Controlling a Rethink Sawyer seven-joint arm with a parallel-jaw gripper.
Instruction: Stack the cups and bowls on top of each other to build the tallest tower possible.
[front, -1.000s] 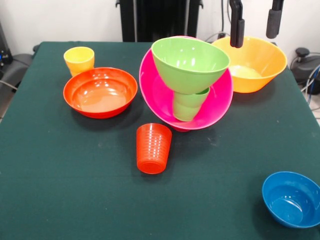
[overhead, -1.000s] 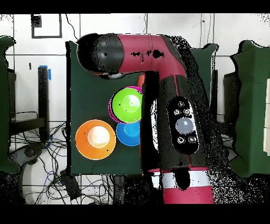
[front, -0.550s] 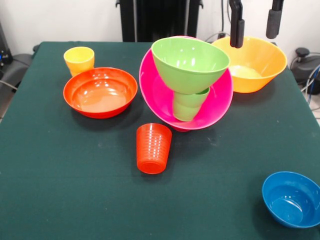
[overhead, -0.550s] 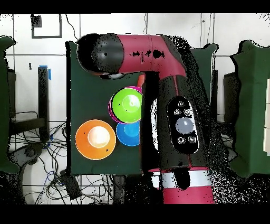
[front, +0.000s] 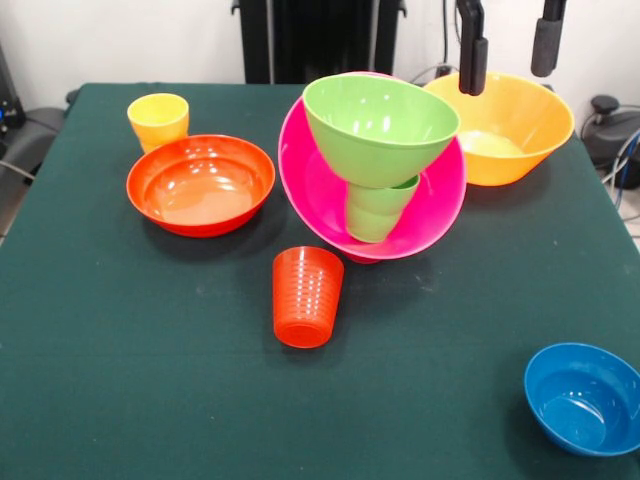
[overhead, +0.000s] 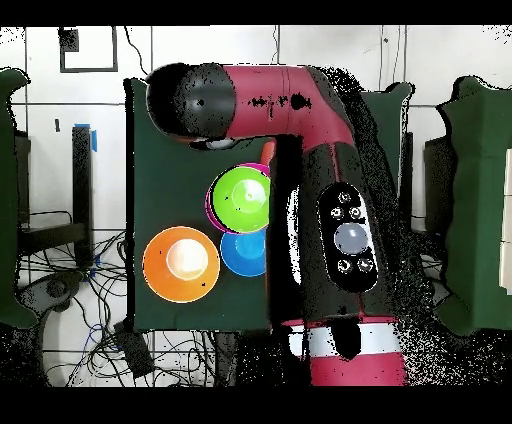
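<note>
Hovering: fingers (front: 507, 48) apart above blue bowl | tower (front: 375, 170) beside | orange-red cup (front: 306, 296) in front

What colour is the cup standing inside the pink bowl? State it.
Light green cup, under the lime green bowl; clearest in the front view.

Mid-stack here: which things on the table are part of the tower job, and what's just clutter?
Job:
pink bowl, tilted, holding the light green cup with the lime bowl on it
yellow-orange bowl
red-orange bowl
blue bowl
ribbed orange-red cup
yellow cup

Not the job:
cables off the table
</note>
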